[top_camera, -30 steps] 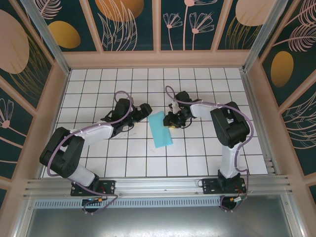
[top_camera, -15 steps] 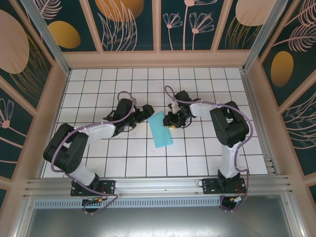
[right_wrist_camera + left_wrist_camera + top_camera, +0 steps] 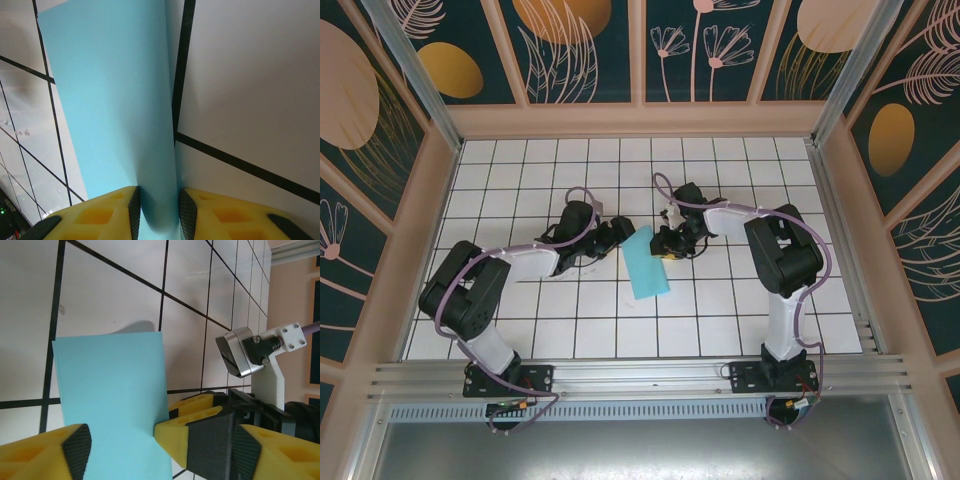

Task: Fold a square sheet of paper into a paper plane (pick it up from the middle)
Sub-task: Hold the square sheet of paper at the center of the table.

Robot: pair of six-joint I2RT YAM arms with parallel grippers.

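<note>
The sheet of paper (image 3: 646, 264) is turquoise and folded into a narrow rectangle, lying slantwise on the white tiled table (image 3: 720, 300). My left gripper (image 3: 621, 236) is at the paper's upper left edge. In the left wrist view its jaws (image 3: 122, 440) stand open astride the paper's (image 3: 110, 390) end, and the right fingertip (image 3: 172, 435) is clear of the paper's edge. My right gripper (image 3: 663, 243) is at the upper right edge. It (image 3: 157, 210) is part open around a raised curl of the paper (image 3: 110, 100), which bulges between the pads.
The right arm's wrist camera (image 3: 239, 354) hangs close beyond my left fingers. Wooden walls (image 3: 430, 210) ring the tiled table, and an aluminium rail (image 3: 640, 375) runs along its near edge. Open tiles lie in front of the paper.
The left arm has slid right, bringing its gripper up to the paper's edge, and its jaws have narrowed. The right gripper and the paper have stayed put.
</note>
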